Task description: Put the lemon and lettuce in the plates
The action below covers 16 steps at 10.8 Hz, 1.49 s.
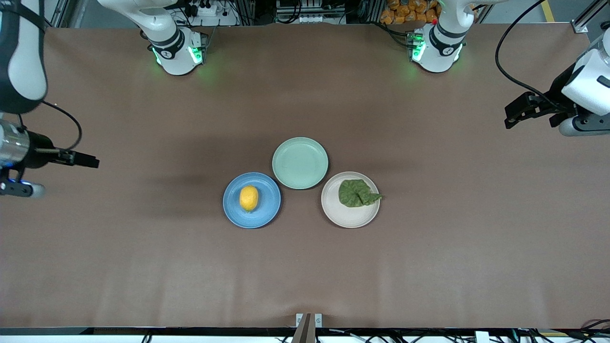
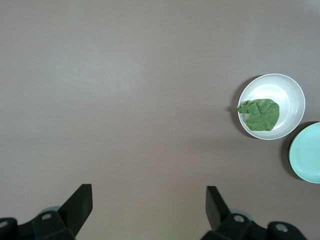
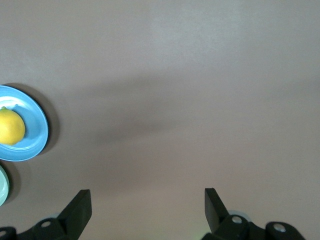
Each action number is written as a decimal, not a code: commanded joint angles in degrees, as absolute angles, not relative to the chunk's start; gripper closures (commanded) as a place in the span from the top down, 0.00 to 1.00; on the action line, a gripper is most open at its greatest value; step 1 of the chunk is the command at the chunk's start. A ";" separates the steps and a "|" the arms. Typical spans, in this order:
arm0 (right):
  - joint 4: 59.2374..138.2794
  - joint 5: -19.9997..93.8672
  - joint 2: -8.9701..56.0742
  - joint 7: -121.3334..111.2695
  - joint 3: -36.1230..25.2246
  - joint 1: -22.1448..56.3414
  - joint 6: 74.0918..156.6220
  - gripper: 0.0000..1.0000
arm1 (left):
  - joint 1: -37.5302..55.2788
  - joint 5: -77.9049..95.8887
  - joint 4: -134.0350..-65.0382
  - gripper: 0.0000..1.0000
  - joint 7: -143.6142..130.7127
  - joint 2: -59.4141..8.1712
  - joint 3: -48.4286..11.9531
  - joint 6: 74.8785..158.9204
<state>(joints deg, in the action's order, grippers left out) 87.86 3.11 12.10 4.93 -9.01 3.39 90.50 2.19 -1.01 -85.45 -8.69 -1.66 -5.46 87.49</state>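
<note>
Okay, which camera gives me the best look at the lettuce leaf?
The front view: the lettuce shows whole on the beige-white plate, its pointed tip over the rim toward the left arm's end. The left wrist view shows the leaf too, but off to one edge. The right wrist view misses it.

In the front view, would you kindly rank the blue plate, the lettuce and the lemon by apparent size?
1. Blue plate, clearly largest.
2. Lettuce, roughly half a plate wide.
3. Lemon, smallest.
</note>
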 commanded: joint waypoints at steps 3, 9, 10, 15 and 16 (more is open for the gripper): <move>100.45 3.43 3.43 4.57 -6.94 1.06 101.51 1.00 | 1.85 -0.70 -82.44 1.00 -6.94 -2.46 -5.54 86.75; 99.41 2.81 -1.40 4.92 -5.71 -2.01 101.08 1.00 | 1.85 0.09 -82.44 1.00 -6.86 -2.46 -5.54 86.75; 97.93 2.55 -1.41 5.01 -5.80 -2.11 99.42 1.00 | 1.85 0.09 -82.44 1.00 -6.77 -2.55 -5.54 86.75; 91.87 -1.20 -3.34 5.54 -5.71 -2.64 89.23 1.00 | 1.85 0.44 -82.53 1.00 -6.24 -2.55 -5.54 86.75; 90.54 -2.45 -3.34 5.45 -5.63 -2.38 87.99 1.00 | 1.85 0.61 -82.53 1.00 -6.24 -2.55 -5.54 86.75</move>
